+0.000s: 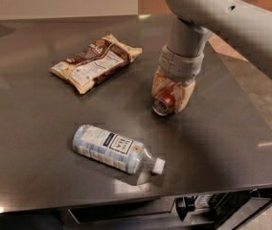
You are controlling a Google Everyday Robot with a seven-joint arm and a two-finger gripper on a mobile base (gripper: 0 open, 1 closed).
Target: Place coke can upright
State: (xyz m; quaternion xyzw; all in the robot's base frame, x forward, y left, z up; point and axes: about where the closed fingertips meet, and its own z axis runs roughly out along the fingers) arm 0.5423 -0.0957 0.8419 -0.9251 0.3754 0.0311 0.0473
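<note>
The coke can point(164, 102) is a small red can with a silver top. It lies on its side on the dark table point(40, 128), right of centre, with its top facing the front left. My gripper point(170, 96) comes down on it from above, and its two beige fingers point(183, 97) are closing on the can's sides. The grey arm rises from it toward the upper right.
A clear water bottle point(118, 148) with a blue-white label lies on its side in front of the can, cap to the right. A brown and cream snack bag point(96, 62) lies at the back left. The table's right edge runs close behind the arm.
</note>
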